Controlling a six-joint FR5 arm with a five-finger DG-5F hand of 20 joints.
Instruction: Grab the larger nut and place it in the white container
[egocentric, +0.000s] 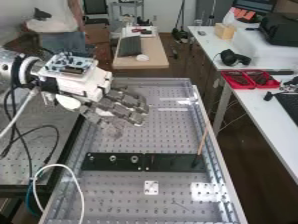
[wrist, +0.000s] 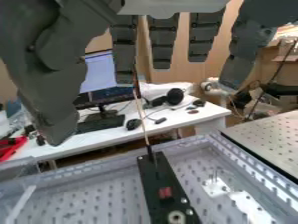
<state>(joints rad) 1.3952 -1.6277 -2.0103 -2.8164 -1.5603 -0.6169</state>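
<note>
The hand (egocentric: 123, 106) is at the bench's left side in the high view, above and behind the black bar (egocentric: 176, 162), with its dark fingers extended and open. On the bar stand the smaller nut (egocentric: 91, 158), the larger nut (egocentric: 113, 158) and the bearing (egocentric: 134, 159), apart from the hand. The wrist view has the hand (wrist: 163, 42) with straight fingers and the thumb hanging down, nothing between them; below lie the bar (wrist: 154, 186) and the bearing (wrist: 176, 217). A small white square piece (egocentric: 151, 187) lies in front of the bar; whether it is the container, I cannot tell.
A thin brown stick (egocentric: 202, 142) rises from the bar's right end. The perforated bench has raised metal rails (egocentric: 211, 145) along its sides. Red trays (egocentric: 247, 79) sit on the white side table (egocentric: 263, 107). A person stands in the background. Loose cables hang beside the arm.
</note>
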